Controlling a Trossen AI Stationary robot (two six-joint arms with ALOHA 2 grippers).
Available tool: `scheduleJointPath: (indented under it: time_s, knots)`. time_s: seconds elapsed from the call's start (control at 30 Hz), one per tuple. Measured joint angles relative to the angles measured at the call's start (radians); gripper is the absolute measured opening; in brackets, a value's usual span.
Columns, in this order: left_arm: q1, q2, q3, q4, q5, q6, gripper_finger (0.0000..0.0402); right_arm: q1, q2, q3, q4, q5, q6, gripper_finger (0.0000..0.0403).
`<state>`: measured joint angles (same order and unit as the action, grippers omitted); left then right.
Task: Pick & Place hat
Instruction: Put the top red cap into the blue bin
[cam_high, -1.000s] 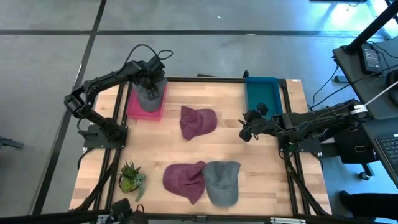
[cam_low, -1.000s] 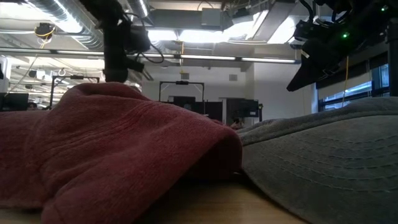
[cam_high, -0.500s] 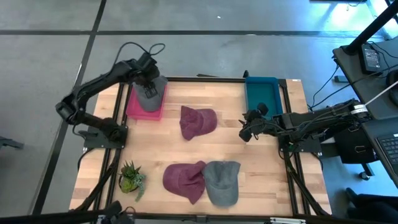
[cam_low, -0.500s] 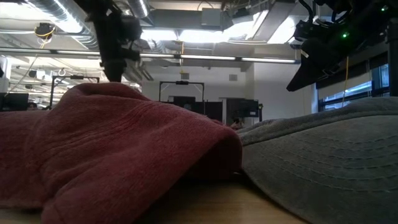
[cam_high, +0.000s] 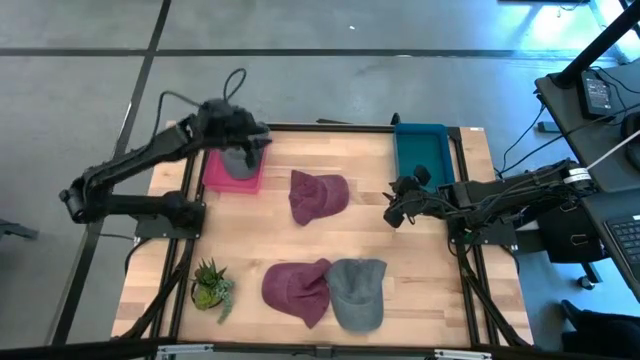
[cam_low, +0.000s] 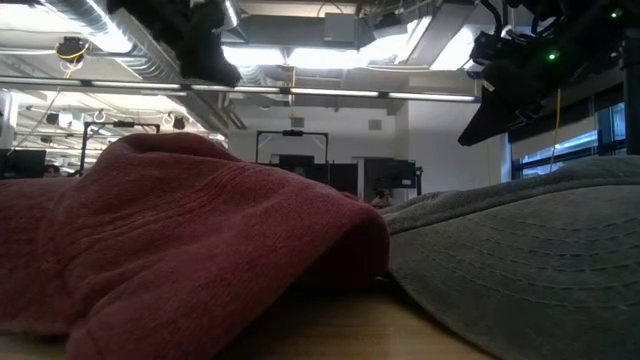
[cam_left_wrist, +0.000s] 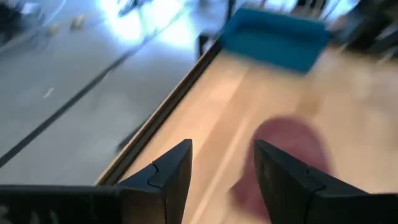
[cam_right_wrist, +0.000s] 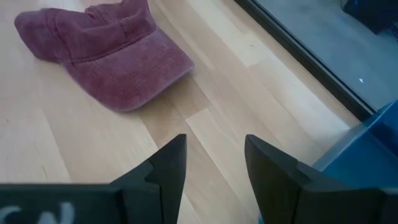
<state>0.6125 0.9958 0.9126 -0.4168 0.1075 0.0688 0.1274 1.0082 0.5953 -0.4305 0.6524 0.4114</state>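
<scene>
Several hats show in the high view. A grey hat (cam_high: 238, 160) lies in the pink bin (cam_high: 222, 174) at the far left. One maroon hat (cam_high: 318, 195) (cam_right_wrist: 106, 50) (cam_left_wrist: 289, 149) rests mid-table. Another maroon hat (cam_high: 295, 290) (cam_low: 180, 230) and a second grey hat (cam_high: 357, 292) (cam_low: 520, 260) lie side by side at the near edge. My left gripper (cam_high: 260, 138) (cam_left_wrist: 221, 168) hovers open and empty above the pink bin. My right gripper (cam_high: 393, 212) (cam_right_wrist: 214, 162) is open and empty, well above the table right of the mid-table maroon hat.
A blue bin (cam_high: 420, 150) (cam_left_wrist: 273, 40) stands at the far right, beside my right arm. A small potted plant (cam_high: 210, 285) sits at the near left corner. Bare wood (cam_high: 400, 250) lies between the hats. Cables trail off the table's right side.
My left gripper has risen from the grey hat in the pink bin and its arm has straightened out toward the left. The grey hat stays lying in the bin.
</scene>
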Motion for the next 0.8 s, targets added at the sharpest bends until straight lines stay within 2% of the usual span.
scheduleJointPath:
  time_s: [0.23,0.37,0.53,0.63,0.7,0.8]
  knots:
    - [-0.264,-0.023,-0.230,0.466,-0.048,-0.070,0.0167,0.000,0.014,0.000,0.058,-0.003,-0.053,0.0163]
    - [-0.376,-0.014,-0.320,0.695,-0.087,-0.059,0.0164,0.000,0.043,0.001,0.196,-0.093,-0.191,0.0163]
    - [-0.453,-0.014,-0.368,0.772,-0.128,-0.048,0.0167,-0.035,0.131,0.001,0.420,-0.238,-0.355,0.0163]
    - [-0.482,-0.014,-0.383,0.785,-0.151,-0.048,0.0168,-0.071,0.189,0.001,0.514,-0.361,-0.383,0.0163]
    - [-0.492,-0.014,-0.387,0.781,-0.159,-0.048,0.0168,-0.096,0.225,0.001,0.551,-0.411,-0.339,0.0163]
    - [-0.502,-0.014,-0.388,0.788,-0.159,-0.082,0.0166,-0.150,0.265,0.001,0.556,-0.434,-0.163,0.0163]
